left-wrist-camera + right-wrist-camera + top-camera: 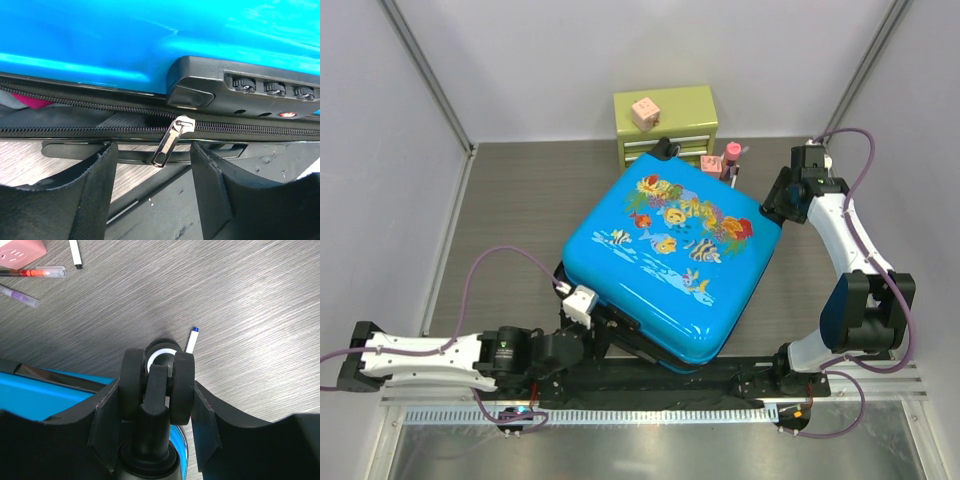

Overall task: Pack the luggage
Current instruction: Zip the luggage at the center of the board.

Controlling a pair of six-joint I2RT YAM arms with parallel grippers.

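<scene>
The left gripper (152, 165) was seen with its two fingers (95, 190) held apart, and nothing was clamped between them. In the gap between them the silver zipper pull (167, 145) was hanging down, and it was not touched by either finger. To the right of the slider the zipper was closed; to the left of it the teeth were parted, and a piece of magenta fabric (35, 101) could be seen inside. Just above the slider the black combination lock (250, 90) was set in the blue shell.

The right gripper (156, 390) was closed around the black double wheel (132, 380) at a corner of the luggage (670, 270), one finger being pressed on each side of it. Just behind the wheel a white pen with a blue tip (190, 341) was lying on the table (520, 220). Farther off, at the upper left of the right wrist view, three more pens (42, 272) and a pink block (20, 252) were found.

The luggage was laid flat in the middle of the table, turned diagonally, with the fish print facing up. Behind it, at the far wall, the green drawer chest (665, 115) was placed, and a pink cube (643, 112) was resting on top of it.
</scene>
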